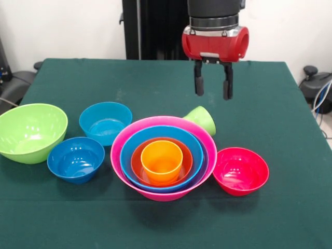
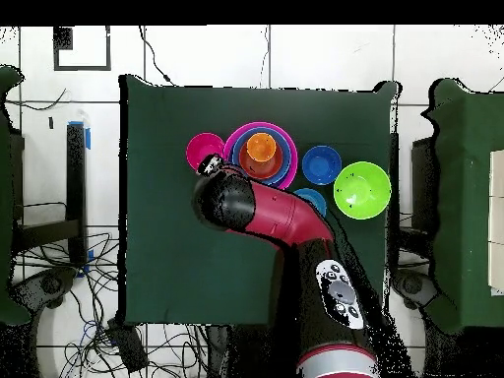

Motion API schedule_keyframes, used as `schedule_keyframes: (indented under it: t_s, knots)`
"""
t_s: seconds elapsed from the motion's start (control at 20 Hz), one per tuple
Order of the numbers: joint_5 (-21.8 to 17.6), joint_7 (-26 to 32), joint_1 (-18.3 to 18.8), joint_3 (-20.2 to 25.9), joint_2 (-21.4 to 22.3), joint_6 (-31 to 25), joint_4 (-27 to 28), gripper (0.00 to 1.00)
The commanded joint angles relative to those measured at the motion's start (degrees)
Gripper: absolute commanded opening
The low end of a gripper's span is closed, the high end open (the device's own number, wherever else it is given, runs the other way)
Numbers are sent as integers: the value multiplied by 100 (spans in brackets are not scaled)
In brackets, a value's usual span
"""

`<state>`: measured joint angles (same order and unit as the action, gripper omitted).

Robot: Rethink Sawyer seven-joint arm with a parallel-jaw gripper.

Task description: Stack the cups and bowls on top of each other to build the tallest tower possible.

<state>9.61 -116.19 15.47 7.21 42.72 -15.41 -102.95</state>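
The tower is a big pink bowl (image 1: 161,195) holding a thin-rimmed purple bowl, a blue bowl (image 1: 129,161), an orange bowl (image 1: 137,163) and the upright orange cup (image 1: 162,162), also seen in the overhead view (image 2: 260,148). The lime green cup (image 1: 202,120) lies on its side just behind the pink bowl. My gripper (image 1: 213,95) hangs open and empty above that cup. A red-pink bowl (image 1: 240,170), a dark blue bowl (image 1: 75,158), a sky blue bowl (image 1: 105,122) and a large lime green bowl (image 1: 31,130) stand loose. In the overhead view my arm hides the lime cup.
Everything stands on a dark green cloth-covered table (image 1: 155,83). In the overhead view the red-pink bowl (image 2: 204,151) is left of the tower. The blue bowl (image 2: 321,164) and lime green bowl (image 2: 361,189) are to its right.
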Motion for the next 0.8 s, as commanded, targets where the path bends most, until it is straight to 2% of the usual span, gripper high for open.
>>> schedule_keyframes:
  t_s: [0.05,0.8]
  knots:
    - [111,-932,-156,554,-535,531,-164,100]
    - [483,-1181,-422,588,-1104,1199,215,100]
